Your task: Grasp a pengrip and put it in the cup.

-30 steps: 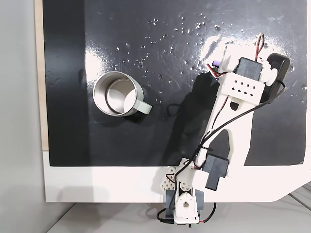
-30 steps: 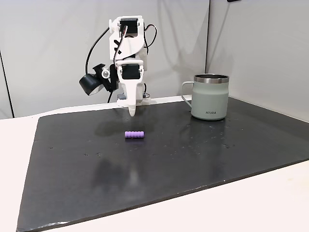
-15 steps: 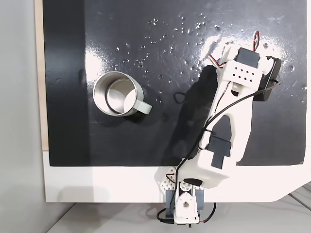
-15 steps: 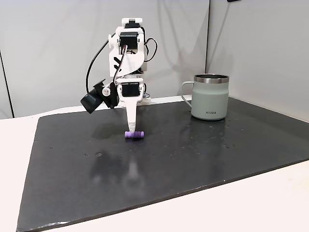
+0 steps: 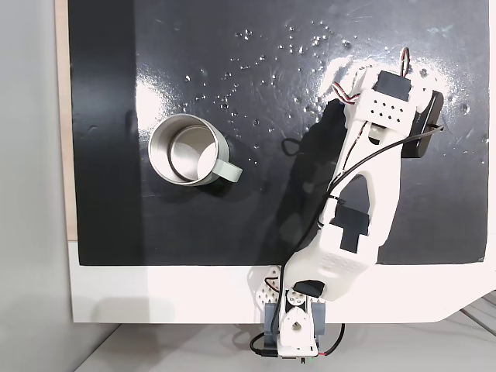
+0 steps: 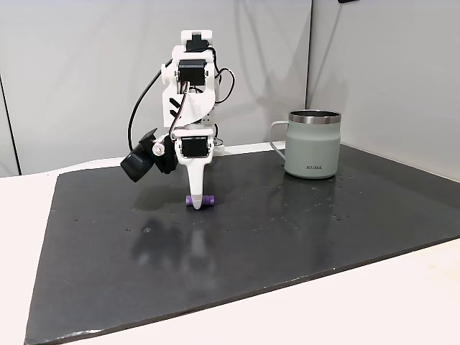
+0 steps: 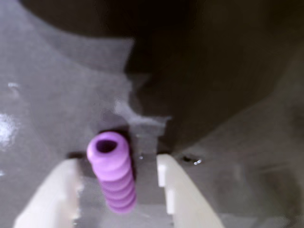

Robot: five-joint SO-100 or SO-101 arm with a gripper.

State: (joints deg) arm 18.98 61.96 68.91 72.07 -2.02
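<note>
Jaws apart around pengrip [image 7: 113, 176]

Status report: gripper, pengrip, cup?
Gripper open, down at the mat, straddling the pengrip. Pengrip lying flat, ungrasped. Cup upright, apart, path clear.

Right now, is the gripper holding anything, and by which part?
Nothing is held yet. In the wrist view the pengrip lies on the mat between the open fingers, with a gap on the right side. The gripper is down around it.
</note>
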